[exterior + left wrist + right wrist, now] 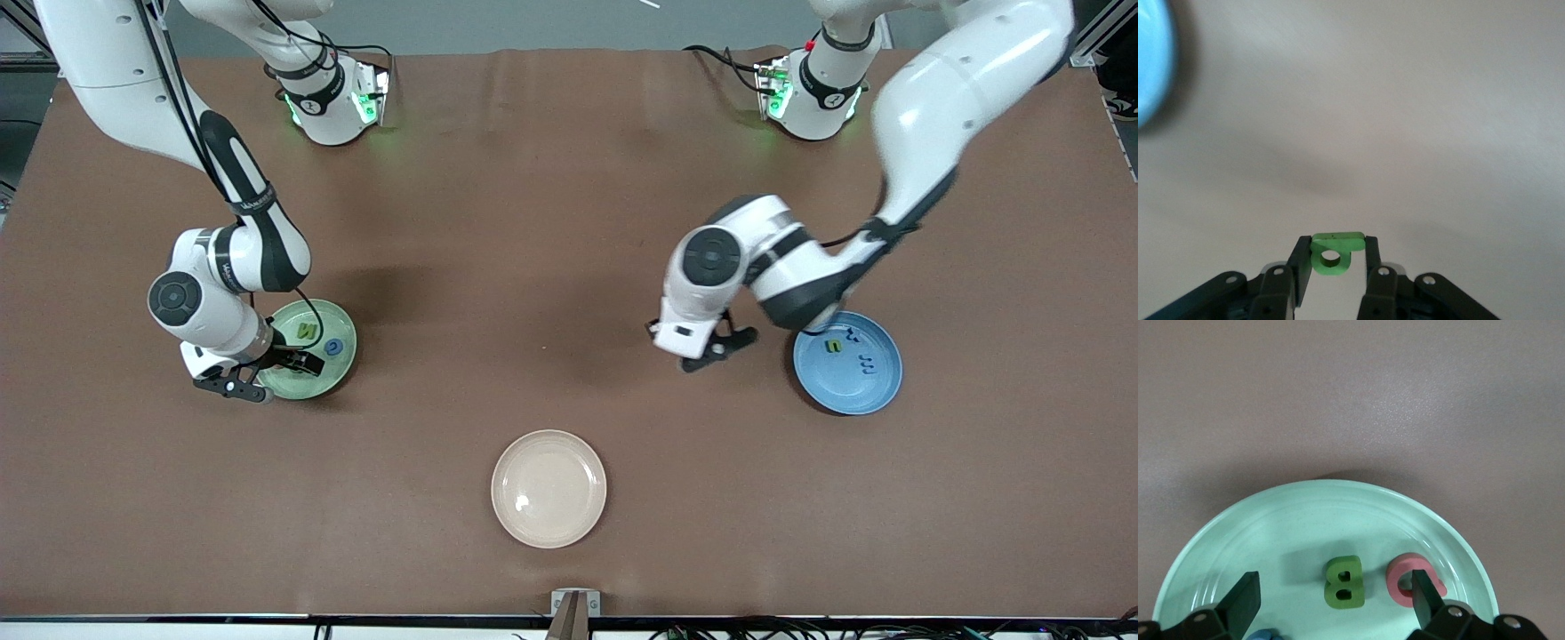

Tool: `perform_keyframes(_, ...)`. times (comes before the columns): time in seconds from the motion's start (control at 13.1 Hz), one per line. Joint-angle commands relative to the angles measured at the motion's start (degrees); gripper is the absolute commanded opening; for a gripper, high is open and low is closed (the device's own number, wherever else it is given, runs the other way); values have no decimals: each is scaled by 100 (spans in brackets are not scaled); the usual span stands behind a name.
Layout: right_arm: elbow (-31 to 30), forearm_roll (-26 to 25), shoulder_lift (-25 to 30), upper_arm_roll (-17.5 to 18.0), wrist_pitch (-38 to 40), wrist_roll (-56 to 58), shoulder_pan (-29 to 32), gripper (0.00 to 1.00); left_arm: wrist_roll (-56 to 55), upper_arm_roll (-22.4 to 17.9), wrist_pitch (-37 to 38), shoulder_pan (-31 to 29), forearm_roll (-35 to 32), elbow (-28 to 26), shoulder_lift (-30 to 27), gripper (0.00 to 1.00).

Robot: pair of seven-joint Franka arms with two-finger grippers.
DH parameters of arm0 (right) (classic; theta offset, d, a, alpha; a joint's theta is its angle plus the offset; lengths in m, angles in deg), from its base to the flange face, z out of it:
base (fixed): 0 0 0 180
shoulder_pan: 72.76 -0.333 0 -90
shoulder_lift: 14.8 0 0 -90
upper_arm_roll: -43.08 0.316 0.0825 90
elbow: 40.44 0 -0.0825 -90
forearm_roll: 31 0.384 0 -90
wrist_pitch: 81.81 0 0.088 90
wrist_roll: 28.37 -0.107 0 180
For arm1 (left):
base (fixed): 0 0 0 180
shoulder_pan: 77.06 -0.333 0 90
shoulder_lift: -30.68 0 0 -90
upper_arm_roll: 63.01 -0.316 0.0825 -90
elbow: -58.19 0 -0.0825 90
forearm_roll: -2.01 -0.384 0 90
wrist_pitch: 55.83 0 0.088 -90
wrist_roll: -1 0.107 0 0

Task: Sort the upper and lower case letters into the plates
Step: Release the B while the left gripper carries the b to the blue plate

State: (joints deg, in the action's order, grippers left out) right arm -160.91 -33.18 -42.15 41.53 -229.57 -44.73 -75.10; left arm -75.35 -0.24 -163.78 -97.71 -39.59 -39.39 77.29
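Observation:
My left gripper [711, 348] is shut on a small green letter [1332, 256] with a round hole. It holds it over bare table beside the blue plate [876, 391], whose edge shows in the left wrist view [1151, 60]. The blue plate holds a green letter [833, 346] and blue letters [867, 362]. My right gripper [267, 373] is open and empty low over the mint green plate [311, 382]. In the right wrist view its fingers [1243, 597] stand either side of a green B [1345, 582], with a pink-red letter [1405, 581] by one finger. A green letter [308, 332] and a blue O [333, 348] also lie there.
A cream-beige plate [548, 524] lies empty near the front camera, midway between the arms. The brown table [551, 267] stretches between the two plates. A bit of a blue letter [1263, 633] shows at the edge of the right wrist view.

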Motion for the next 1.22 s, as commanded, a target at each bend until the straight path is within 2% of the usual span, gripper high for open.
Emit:
perform_keyframes(0.0,-46,114,81,67,2,28,66,100,777,419,380,-744,-85,-200,-108,10)
perform_keyframes(0.23,-46,114,72,67,-7,28,58,100,1884,526,363,-1545,-217,-490,-99,10)
perform_keyframes(0.31,-46,114,81,67,-7,28,66,100,2297,534,294,-1877,-469,-673,-99,10)
perform_keyframes(0.53,-38,114,72,58,-7,37,75,100,2757,526,-714,-2714,-1480,-1552,-55,10)
perform_keyframes(0.76,6,114,72,58,2,45,75,100,3038,421,-1094,-3022,-2097,-1730,41,10)
perform_keyframes(1.14,6,114,64,58,2,54,84,100,3768,-378,-2105,-3068,-2273,-1730,59,10)
